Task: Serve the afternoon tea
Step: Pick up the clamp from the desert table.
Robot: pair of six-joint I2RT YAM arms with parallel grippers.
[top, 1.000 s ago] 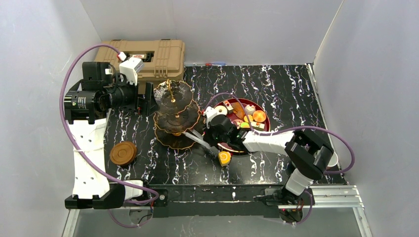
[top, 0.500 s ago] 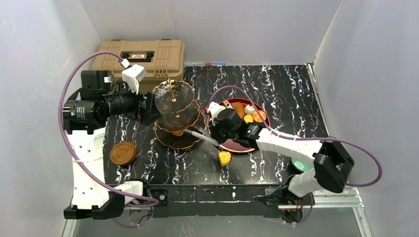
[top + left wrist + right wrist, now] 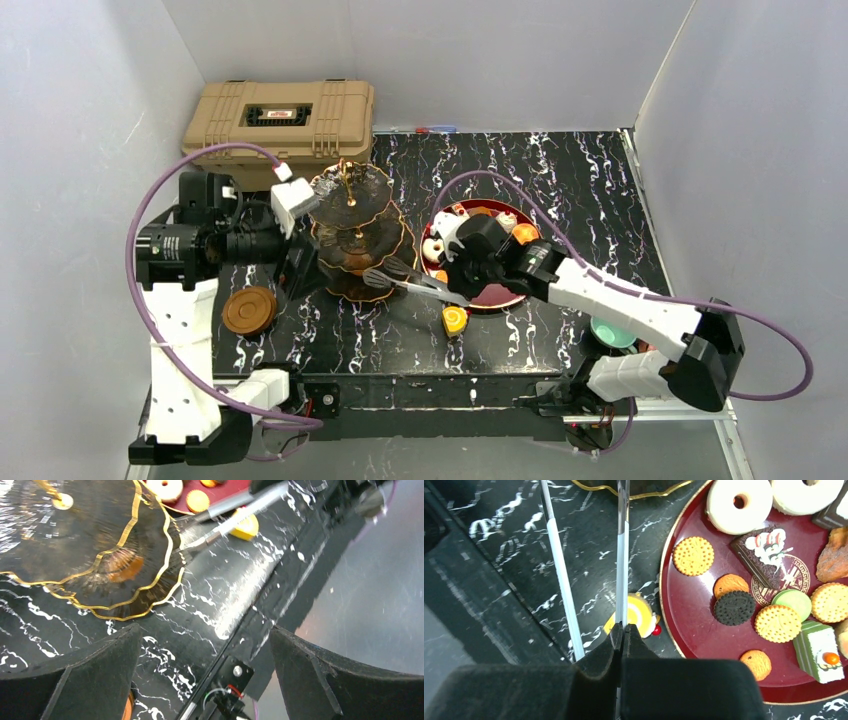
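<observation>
A: Location and handling of the stand?
B: The three-tier stand (image 3: 352,240) stood left of the red plate (image 3: 689,610), near the widely spread, empty left gripper (image 3: 205,680). It was probably rigid and top-heavy: take its centre post (image 3: 346,185).
A: The sweets?
B: The sweets (image 3: 778,623) lay on the plate, likely light and slick. The right gripper (image 3: 623,636) was clamped on tongs (image 3: 622,555); pinch across flat sides.

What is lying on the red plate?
On the red plate lie white donuts, round biscuits, a dark cookie, a chocolate cake slice and a green cake. The right arm hides part from above.
</observation>
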